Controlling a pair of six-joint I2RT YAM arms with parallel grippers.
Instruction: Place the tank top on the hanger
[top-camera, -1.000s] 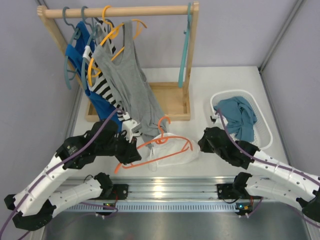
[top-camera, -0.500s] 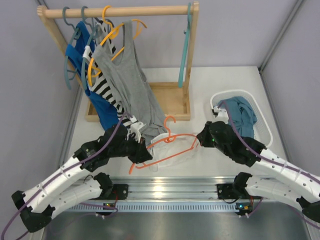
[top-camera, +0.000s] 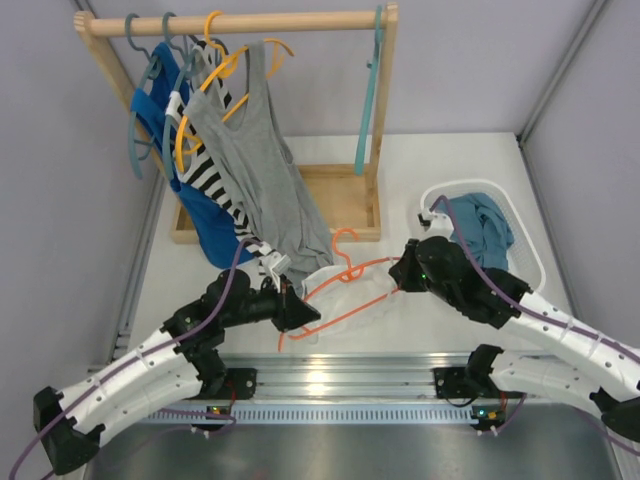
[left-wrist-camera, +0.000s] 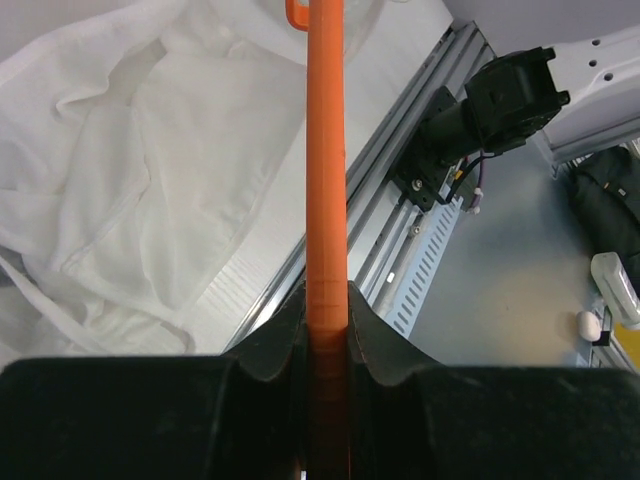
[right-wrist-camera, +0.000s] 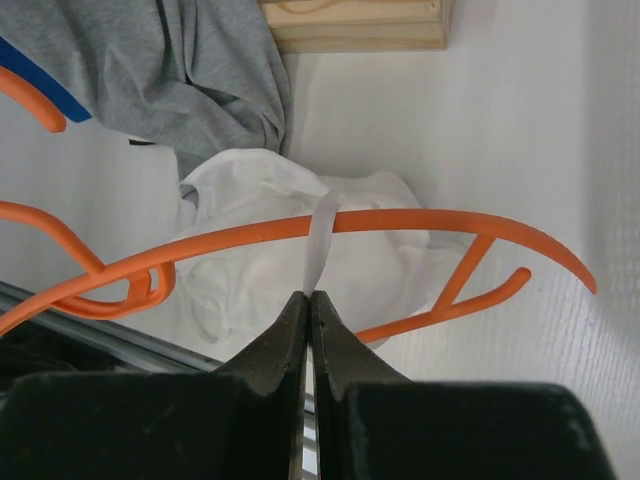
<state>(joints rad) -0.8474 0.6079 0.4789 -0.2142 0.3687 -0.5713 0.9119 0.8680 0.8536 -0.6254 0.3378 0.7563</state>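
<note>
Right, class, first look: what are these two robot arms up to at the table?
The left gripper is clamped on one end of the orange hanger, holding it above the table. The right gripper is shut on a narrow strap of the white tank top, and the strap crosses the hanger's upper arm. The rest of the top lies bunched on the table under the hanger, so it is not yet hung.
</note>
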